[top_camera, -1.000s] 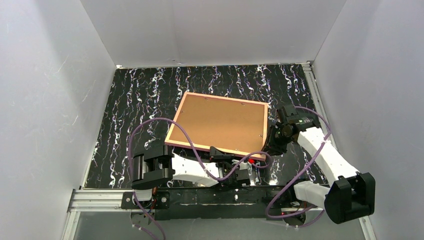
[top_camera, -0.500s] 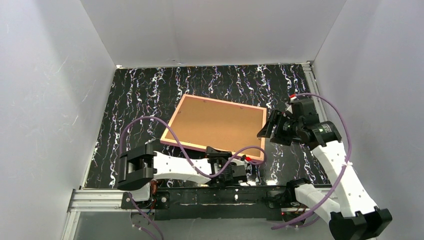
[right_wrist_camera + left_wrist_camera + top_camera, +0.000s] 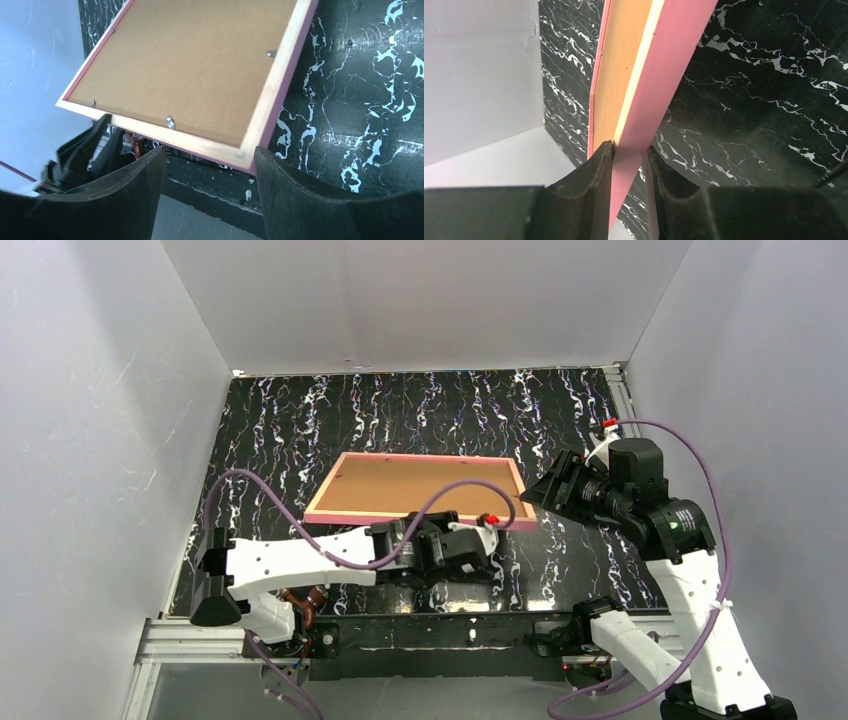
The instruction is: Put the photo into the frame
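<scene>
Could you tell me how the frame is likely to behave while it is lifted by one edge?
Probably stiff: the frame shows no sag though only the left hand pinches its near edge. Likely apt to swing or slip, since that grip is narrow and the right hand is open, not gripping it.

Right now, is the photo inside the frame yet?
Can't tell; no photo shows. Done: the brown backing board sits clipped in the frame. In hand: the left tool pinches the frame's near edge, holding it tilted; the right tool is open beside it. Left: probably laying it flat.
</scene>
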`<control>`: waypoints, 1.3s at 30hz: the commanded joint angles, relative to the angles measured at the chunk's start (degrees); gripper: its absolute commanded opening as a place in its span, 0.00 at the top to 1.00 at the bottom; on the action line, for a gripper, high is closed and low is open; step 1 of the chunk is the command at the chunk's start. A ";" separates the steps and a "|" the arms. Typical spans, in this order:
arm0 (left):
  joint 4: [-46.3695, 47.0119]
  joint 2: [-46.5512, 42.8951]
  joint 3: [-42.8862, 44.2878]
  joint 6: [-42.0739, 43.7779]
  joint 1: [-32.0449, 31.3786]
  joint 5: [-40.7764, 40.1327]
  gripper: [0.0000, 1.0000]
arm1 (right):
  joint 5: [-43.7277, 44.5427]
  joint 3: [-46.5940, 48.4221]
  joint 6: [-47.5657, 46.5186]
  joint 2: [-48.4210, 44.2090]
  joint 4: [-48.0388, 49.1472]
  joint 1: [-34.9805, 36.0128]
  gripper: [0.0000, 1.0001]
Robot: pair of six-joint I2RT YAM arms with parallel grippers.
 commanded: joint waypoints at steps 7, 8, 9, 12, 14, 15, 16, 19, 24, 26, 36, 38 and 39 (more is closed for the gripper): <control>-17.83 -4.41 13.75 -8.94 9.69 11.41 1.00 | -1.00 1.29 -2.00 -8.87 8.30 -0.01 0.11; -18.61 -4.40 14.79 -9.12 10.32 12.59 1.00 | -0.96 1.05 -2.23 -9.74 9.10 0.04 0.07; -19.12 -4.35 15.75 -9.13 10.95 13.94 1.00 | -0.99 0.91 -2.48 -10.62 9.77 -0.03 0.05; -20.51 -3.97 18.23 -9.15 12.80 17.08 1.00 | -1.45 0.50 -3.13 -11.48 10.75 -0.05 0.02; -21.34 -3.71 19.95 -9.57 13.86 18.63 1.00 | -2.33 0.29 -3.39 -11.09 10.71 0.00 0.02; -21.61 -3.60 20.54 -9.75 14.26 19.15 1.00 | -2.78 0.08 -3.40 -10.73 10.61 0.01 0.02; -22.01 -3.29 21.26 -9.77 14.65 19.46 1.00 | -3.41 -0.17 -3.34 -10.38 10.66 -0.06 0.02; -23.59 -2.17 23.77 -9.63 15.49 19.54 1.00 | -4.98 -1.00 -2.97 -9.40 11.13 0.00 0.02; -24.37 -1.29 27.93 -9.08 16.48 20.18 1.00 | -6.31 -1.97 -3.00 -8.40 11.45 -0.02 0.02; -24.62 -1.02 29.58 -8.79 16.85 21.30 1.00 | -6.66 -2.11 -3.32 -8.24 11.56 0.02 0.02; -28.08 -1.12 33.80 -10.35 18.56 26.91 1.00 | -12.90 -0.62 -11.23 -4.63 13.36 0.01 0.02; -28.33 -2.16 33.36 -11.20 19.39 28.64 1.00 | -14.63 1.18 -13.82 -2.51 13.10 0.01 0.02; -28.57 -2.75 33.25 -11.26 19.88 29.37 1.00 | -15.23 2.09 -15.53 -1.35 13.06 0.01 0.02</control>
